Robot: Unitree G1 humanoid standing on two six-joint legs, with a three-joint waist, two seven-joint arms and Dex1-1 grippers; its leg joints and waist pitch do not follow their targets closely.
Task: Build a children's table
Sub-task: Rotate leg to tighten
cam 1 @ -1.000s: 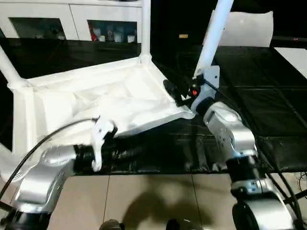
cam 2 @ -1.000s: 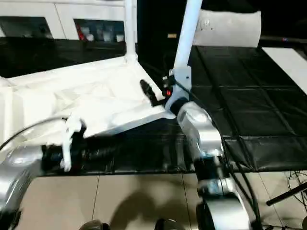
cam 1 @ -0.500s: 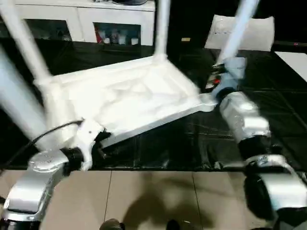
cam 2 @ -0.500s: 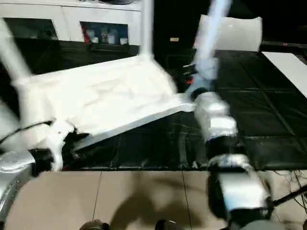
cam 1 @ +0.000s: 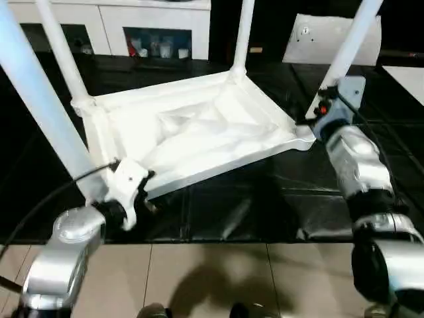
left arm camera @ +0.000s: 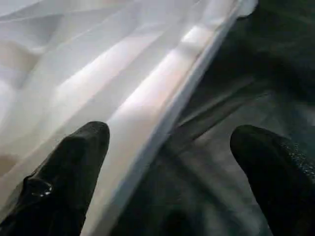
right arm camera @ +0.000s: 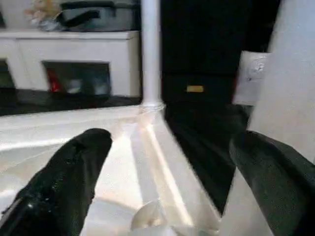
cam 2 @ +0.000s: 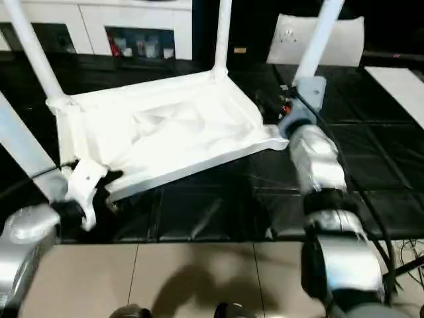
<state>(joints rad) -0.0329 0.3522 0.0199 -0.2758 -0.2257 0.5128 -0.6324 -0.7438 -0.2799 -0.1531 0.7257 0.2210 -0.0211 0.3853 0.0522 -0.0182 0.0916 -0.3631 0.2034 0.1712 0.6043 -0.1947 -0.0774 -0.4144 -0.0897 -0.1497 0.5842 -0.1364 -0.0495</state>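
Left eye view: white plastic children's table point(cam 1: 199, 132) upside down on black bench point(cam 1: 278, 212), legs up. Left end effector point(left arm camera: 167, 162) and right end effector point(right arm camera: 162, 167) wide open, empty. Likely light, stiff, slick; grip rim or leg base.

No readable text, labels or numbers anywhere, whether on table point(cam 1: 199, 132), cabinet point(cam 1: 159, 20) or panel point(cam 1: 315, 40).
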